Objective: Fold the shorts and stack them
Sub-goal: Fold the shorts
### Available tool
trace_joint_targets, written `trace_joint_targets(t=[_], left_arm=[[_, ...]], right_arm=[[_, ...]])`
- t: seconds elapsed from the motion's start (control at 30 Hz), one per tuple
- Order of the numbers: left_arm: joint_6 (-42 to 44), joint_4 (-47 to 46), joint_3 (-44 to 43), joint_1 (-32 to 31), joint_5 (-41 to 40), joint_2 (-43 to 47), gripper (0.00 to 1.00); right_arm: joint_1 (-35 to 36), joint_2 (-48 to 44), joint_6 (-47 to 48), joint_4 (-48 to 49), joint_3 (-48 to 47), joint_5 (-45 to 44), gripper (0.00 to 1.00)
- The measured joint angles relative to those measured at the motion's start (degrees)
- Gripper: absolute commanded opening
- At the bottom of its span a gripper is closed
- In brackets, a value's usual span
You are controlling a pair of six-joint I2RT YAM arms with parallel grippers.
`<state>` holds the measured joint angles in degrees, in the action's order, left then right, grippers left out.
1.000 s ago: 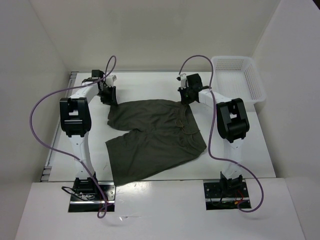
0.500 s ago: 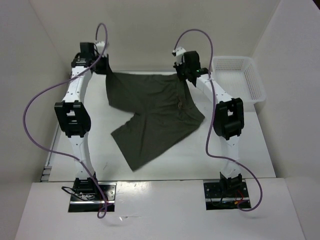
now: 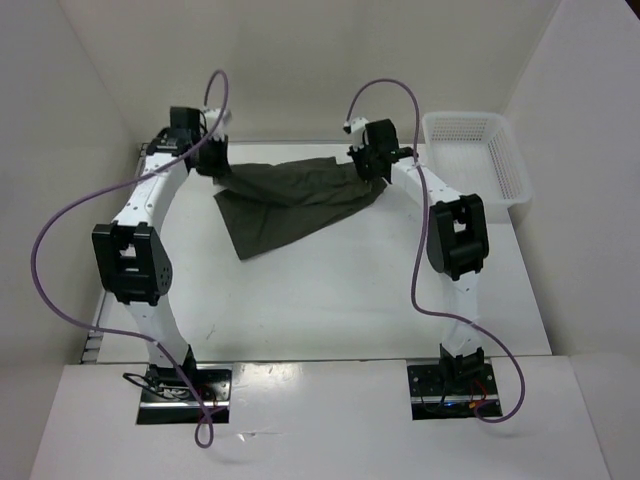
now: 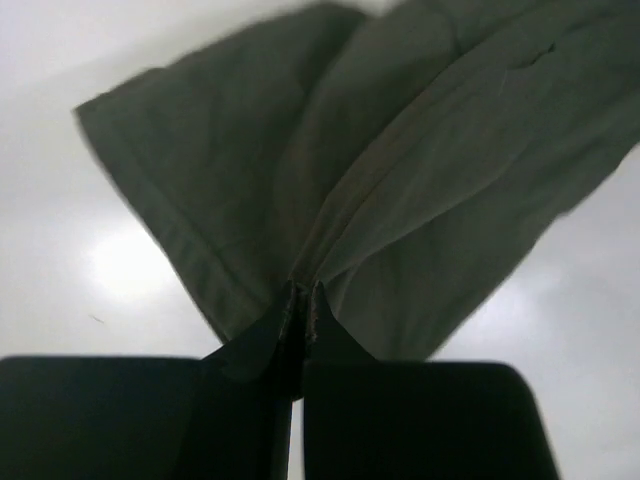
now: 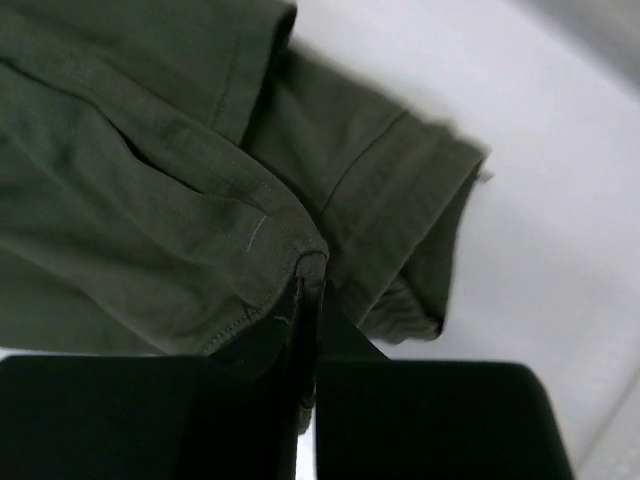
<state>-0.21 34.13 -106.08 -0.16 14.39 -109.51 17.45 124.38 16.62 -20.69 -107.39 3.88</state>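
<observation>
Surface: a plain white tabletop (image 3: 330, 300); the left wrist view shows a soft patch of glare on it.
Room: white walls (image 3: 320, 60) close in on three sides. A white mesh basket (image 3: 470, 160) sits at the far right corner of the tabletop, apart from the cloth.
Arms: both stretch out toward the far edge with elbows raised. Purple cables (image 3: 50, 240) loop from them.
Left side: the left tool (image 3: 212, 160) is at the far left, its fingers pinched narrow on one upper corner of the shorts (image 3: 290, 195).
Right side: the right tool (image 3: 368, 162) is at the other end of the cloth, its fingers pressed together on a stitched edge of the shorts.
Cloth: the shorts are dark olive-green and strung between the two tools across the far part of the tabletop. The top edge sags slightly between the grips. The rest drapes toward the near left and ends in a pointed corner.
Folds: in both wrist views, long creases fan out from each grip and a hemmed leg edge shows.
</observation>
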Motion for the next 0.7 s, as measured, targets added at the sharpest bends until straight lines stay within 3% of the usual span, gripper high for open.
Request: trace_joint_targets(t=[0.17, 0.3, 0.57, 0.7], left_arm=[[-0.02, 1.44, 22.62, -2.16, -1.51, 7.54, 0.00], [-0.04, 2.34, 33.14, -3.06, -2.80, 12.31, 0.01], [-0.04, 1.25, 34.77, -4.04, -3.85, 15.13, 0.01], [-0.02, 4.09, 26.80, -4.07, -4.13, 14.21, 0.01]], right_arm=[[-0.11, -0.90, 2.19, -1.31, 8.83, 0.33, 0.00], [-0.13, -2.89, 3.56, -1.20, 11.91, 1.27, 0.00], [-0.13, -3.82, 3.67, -1.09, 11.58, 0.76, 0.00], [-0.13, -3.80, 2.25, -1.18, 7.04, -1.20, 0.00]])
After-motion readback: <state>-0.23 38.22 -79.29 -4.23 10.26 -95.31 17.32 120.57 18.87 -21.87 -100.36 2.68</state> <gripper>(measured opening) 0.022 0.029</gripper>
